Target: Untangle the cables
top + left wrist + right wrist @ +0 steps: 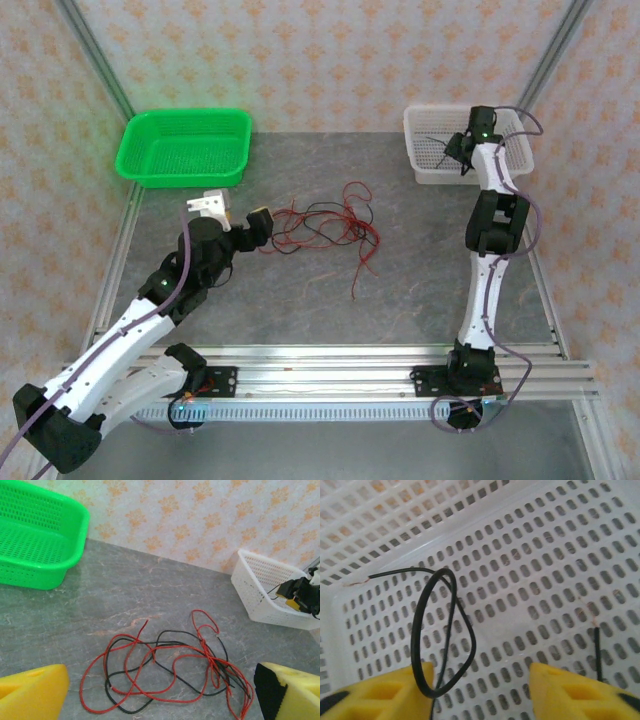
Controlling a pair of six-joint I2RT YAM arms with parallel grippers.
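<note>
From where I stand, a good deal is hard to read. The right tool (462, 155) hangs down into the white basket (425, 172) at the far right, and its body hides part of the basket's inside from above, so the wire there is just a faint dark scribble. Up close, the tool's own view shows a black cable (422, 645) curled in one loop on the basket's slotted floor. The bottom of that loop runs against the inner edge of the left yellow pad (380, 695), but I cannot tell whether it touches. A short black stretch (596, 652) disappears behind the other pad, and whether it belongs to the same wire is unclear. Both pads are cut off at the frame's lower edge. They stand apart with bare basket floor between them, gripping nothing. The left tool (237, 212) sits high over the tabletop (300, 310), just left of the main heap, with its jaws spread wide and nothing between them. The cables (170, 665), red and black and knotted together, lie mid-tabletop, with one red strand trailing toward the near side. Which strand crosses over which I cannot sort out. The green basket (150, 175) sits far left, well apart from the tangle.
</note>
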